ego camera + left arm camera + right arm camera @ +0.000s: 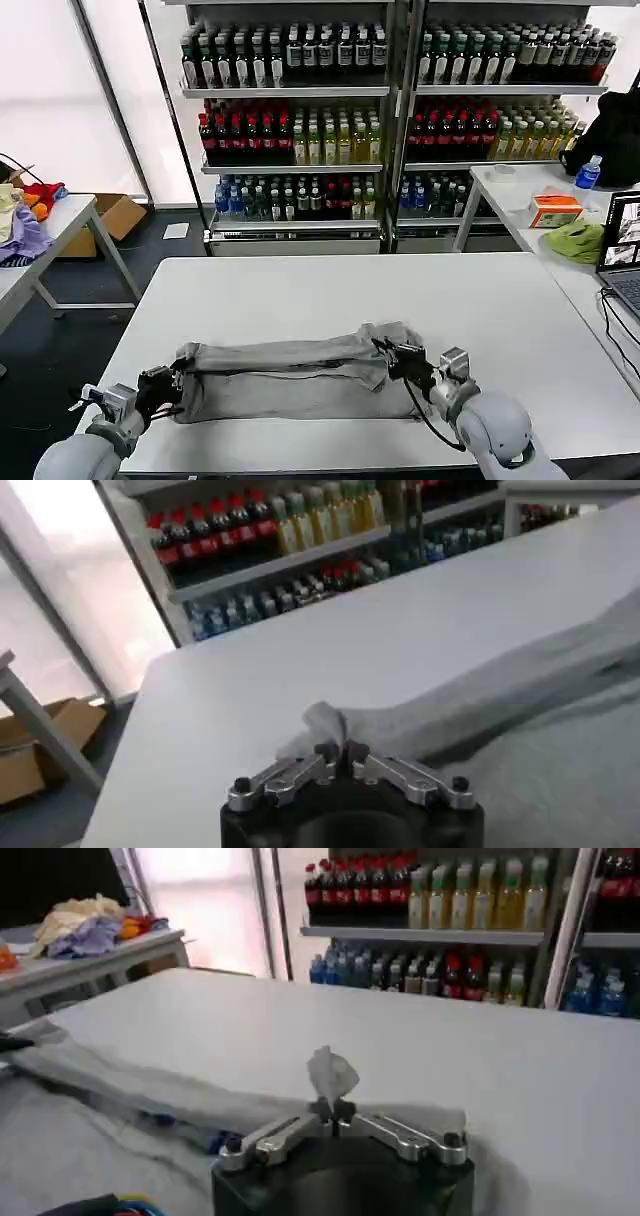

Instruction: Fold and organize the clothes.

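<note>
Pinching opposite ends of the shirt [290, 378], lower centre on the table [330, 290], left gripper [163, 388] and right gripper [400, 360] are clamped on cloth. Soft, light fabric: likely sags; corner holds suit.

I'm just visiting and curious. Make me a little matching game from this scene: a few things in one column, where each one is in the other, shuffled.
Things:
1. grey shirt
2. left hand
3. right hand
4. lime-green cloth

Places:
A. on the side table at the right
B. pinching the shirt's right end
C. stretched across the near part of the white table
D. pinching the shirt's left end

Pairs: 1-C, 2-D, 3-B, 4-A
</note>
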Available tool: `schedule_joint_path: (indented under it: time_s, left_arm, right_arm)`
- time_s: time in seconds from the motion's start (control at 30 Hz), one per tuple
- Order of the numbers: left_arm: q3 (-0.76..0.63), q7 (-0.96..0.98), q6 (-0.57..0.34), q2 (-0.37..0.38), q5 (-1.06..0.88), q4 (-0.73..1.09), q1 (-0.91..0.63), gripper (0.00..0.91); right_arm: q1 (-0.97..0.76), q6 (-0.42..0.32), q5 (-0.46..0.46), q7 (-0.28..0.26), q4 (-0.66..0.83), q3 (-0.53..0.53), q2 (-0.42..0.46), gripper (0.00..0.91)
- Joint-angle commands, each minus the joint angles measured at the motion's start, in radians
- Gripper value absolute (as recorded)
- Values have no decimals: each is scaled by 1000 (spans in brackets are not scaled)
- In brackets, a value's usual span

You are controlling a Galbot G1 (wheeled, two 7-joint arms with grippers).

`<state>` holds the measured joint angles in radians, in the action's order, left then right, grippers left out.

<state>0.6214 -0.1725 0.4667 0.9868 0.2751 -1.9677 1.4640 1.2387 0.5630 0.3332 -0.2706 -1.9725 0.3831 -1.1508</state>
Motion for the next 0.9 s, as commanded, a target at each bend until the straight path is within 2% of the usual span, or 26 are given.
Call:
schedule_joint_path:
  time_s: [0.03, 0.13, 0.2, 0.27, 0.3, 0.33, 0.43, 0.6, 0.9]
  left_arm:
    - [58, -16, 47, 14, -63, -103, 115, 907]
    - [109, -15, 60, 10, -49, -125, 114, 907]
    - [134, -1, 66, 11, -29, -133, 115, 907]
    - [147, 24, 68, 20, -9, -142, 117, 907]
    - [145, 33, 68, 25, -5, -143, 118, 907]
    - [140, 54, 66, 39, 28, -148, 120, 907]
    - [130, 102, 77, 88, 77, -160, 123, 907]
    - [75, 178, 57, 175, 119, -167, 109, 907]
    - [7, 271, 71, 255, 158, -68, 8, 907]
  right_arm:
    - [168, -26, -66, -11, -127, 101, 10, 907]
    - [214, -69, -65, -41, -162, 154, 27, 907]
    - [234, -101, -65, -38, -171, 173, 27, 907]
    - [250, -208, -77, -26, -163, 200, 17, 907]
    - [251, -228, -84, -23, -160, 201, 16, 907]
    - [251, -301, -103, -22, -144, 219, 3, 907]
    - [241, -372, -70, -14, -123, 247, -9, 907]
    - [253, -433, 13, -3, -114, 290, -34, 907]
    - [332, -496, 16, 0, -66, 340, -48, 907]
